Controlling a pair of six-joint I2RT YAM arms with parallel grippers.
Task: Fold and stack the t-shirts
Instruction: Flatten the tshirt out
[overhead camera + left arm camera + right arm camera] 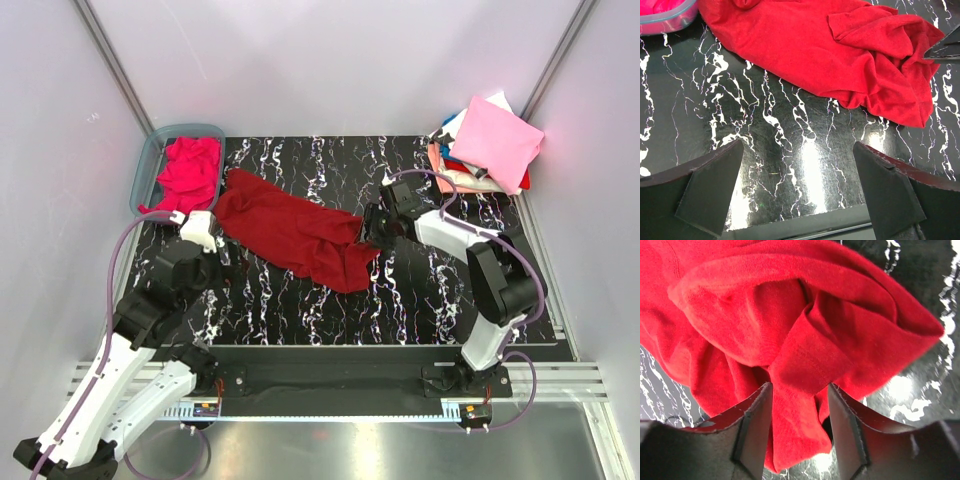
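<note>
A dark crimson t-shirt (295, 232) lies crumpled across the middle of the black marbled table (420, 290). My right gripper (372, 230) is at the shirt's right end. In the right wrist view its fingers (752, 435) straddle a hanging fold of the crimson t-shirt (790, 315). The jaws (797, 430) are partly closed, with a narrow gap still showing beside the right finger. My left gripper (797, 185) is wide open over bare table, short of the crimson t-shirt (830, 55), and sits at the left (205, 250). A magenta-pink t-shirt (190, 172) lies in the tub.
The translucent blue-grey tub (145, 170) stands at the back left, its corner visible in the left wrist view (670, 22). A stack of folded shirts (485, 145), pale pink on top, sits at the back right corner. White walls enclose the table on three sides.
</note>
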